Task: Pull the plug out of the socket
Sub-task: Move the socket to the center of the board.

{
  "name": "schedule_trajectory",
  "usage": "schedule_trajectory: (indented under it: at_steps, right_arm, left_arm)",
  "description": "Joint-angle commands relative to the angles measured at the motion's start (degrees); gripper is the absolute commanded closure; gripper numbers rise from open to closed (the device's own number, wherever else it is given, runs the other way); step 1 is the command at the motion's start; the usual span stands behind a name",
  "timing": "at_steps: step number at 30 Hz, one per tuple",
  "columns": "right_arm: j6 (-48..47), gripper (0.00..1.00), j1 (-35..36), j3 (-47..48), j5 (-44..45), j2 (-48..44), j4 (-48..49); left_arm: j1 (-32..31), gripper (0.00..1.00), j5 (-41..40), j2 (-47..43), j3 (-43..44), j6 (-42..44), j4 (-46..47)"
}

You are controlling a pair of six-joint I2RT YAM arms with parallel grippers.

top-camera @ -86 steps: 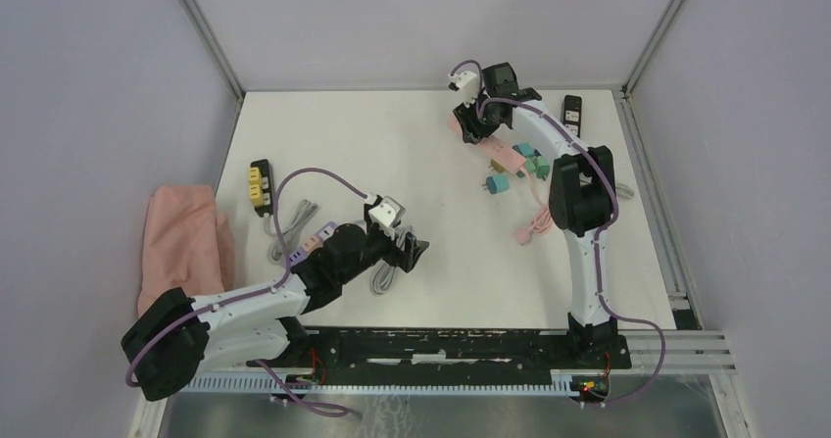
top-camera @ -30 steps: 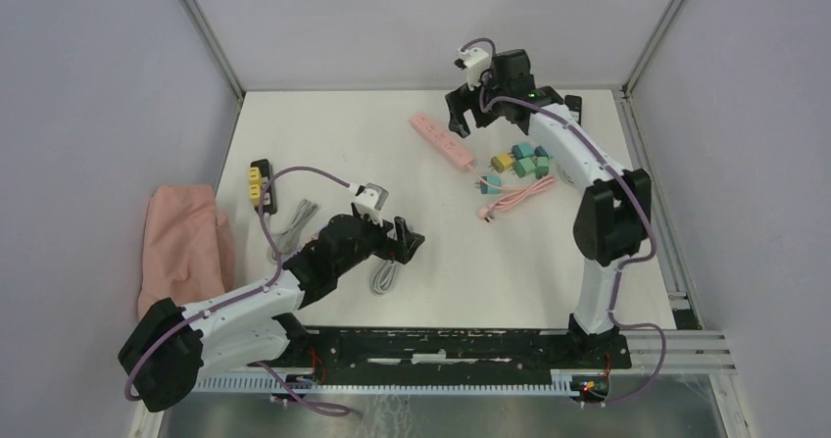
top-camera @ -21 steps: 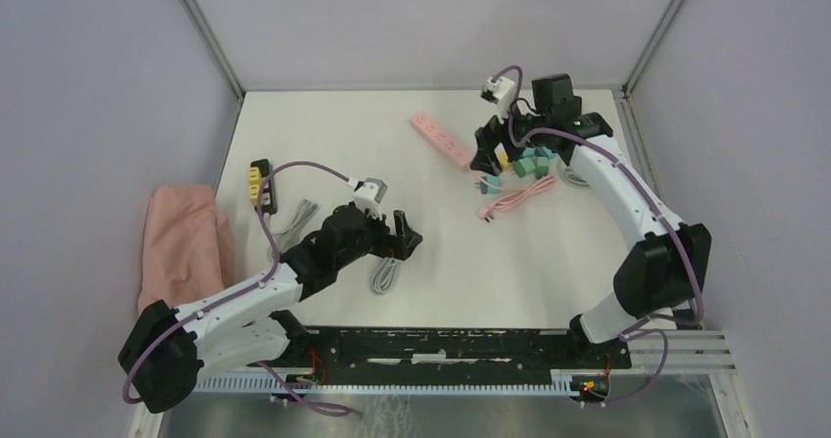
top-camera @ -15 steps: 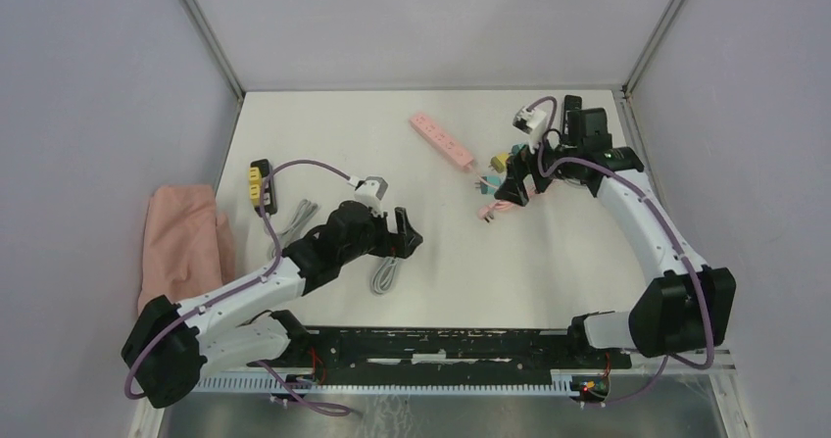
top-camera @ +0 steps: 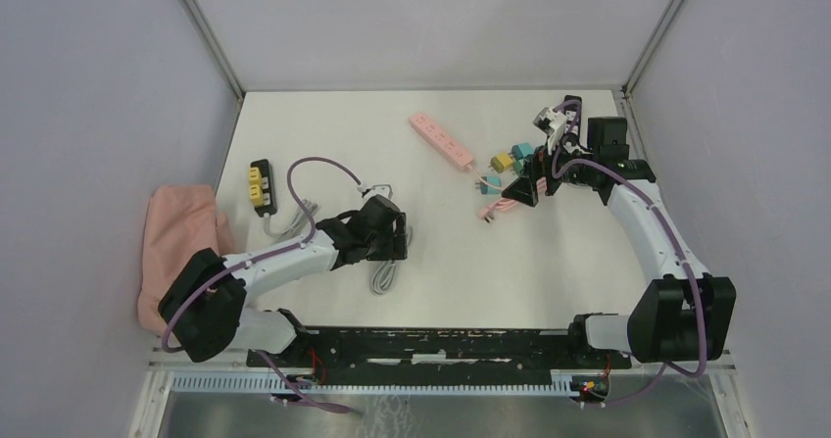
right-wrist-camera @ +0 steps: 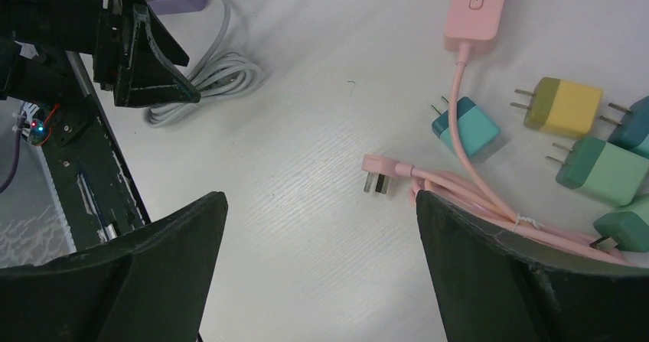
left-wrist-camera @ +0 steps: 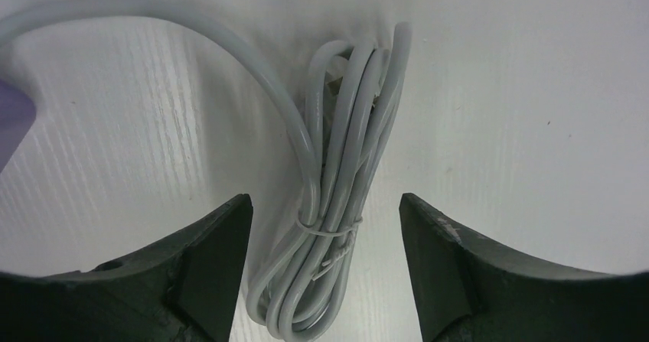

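Several plugs (right-wrist-camera: 566, 106) lie loose near our strip (top-camera: 443, 142), none seated; we judge the pulling done. Left gripper (left-wrist-camera: 323, 204) straddles the cord (left-wrist-camera: 348, 120) unclenched; right gripper (right-wrist-camera: 321, 197) hangs open, empty.

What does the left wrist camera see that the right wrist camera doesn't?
Only the left wrist view shows the thin tie cinched around the grey cable bundle, close up between the open jaws of the left gripper. Only the right wrist view shows the pink power strip, a pink plug lying loose on the table, and the coloured adapters. Both show the grey cable bundle and the white table.
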Motion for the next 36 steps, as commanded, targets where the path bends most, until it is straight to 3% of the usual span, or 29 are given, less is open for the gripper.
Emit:
schedule_trajectory:
  at_steps: [1,7,10,13,16,24,36]
  right_arm:
    - [-0.52,0.0,-0.65,1.4,-2.76,0.9,0.66]
    - [-1.16,0.0,-0.81,2.27,-3.4,2.15,-1.07]
    - [-1.32,0.0,-0.8,2.22,-3.55,2.22,-1.26]
    - [-1.66,0.0,-0.84,2.37,-3.54,2.21,-1.57]
    - [-2.02,0.0,-0.78,2.51,-3.61,2.39,-2.01]
    - [-2.83,0.0,-0.95,2.87,-3.11,2.38,-2.76]
    - [3.06,0.0,-5.03,2.62,8.01,1.78,0.83]
  left_arm:
    - [-1.6,0.26,-0.3,1.79,2.45,-1.81,-4.72]
    - [-2.51,0.45,2.08,5.58,2.82,-0.46,-4.88]
    - [-3.5,0.61,3.73,6.56,3.77,0.64,-4.6]
    - [-4.36,0.77,7.34,6.66,4.75,2.49,-3.8]
    - [-5.31,0.85,13.45,6.45,5.1,4.15,0.33]
    - [-9.35,0.89,27.75,12.78,8.49,5.03,14.5]
    - [-16.16,0.87,39.16,32.06,28.11,1.12,29.6]
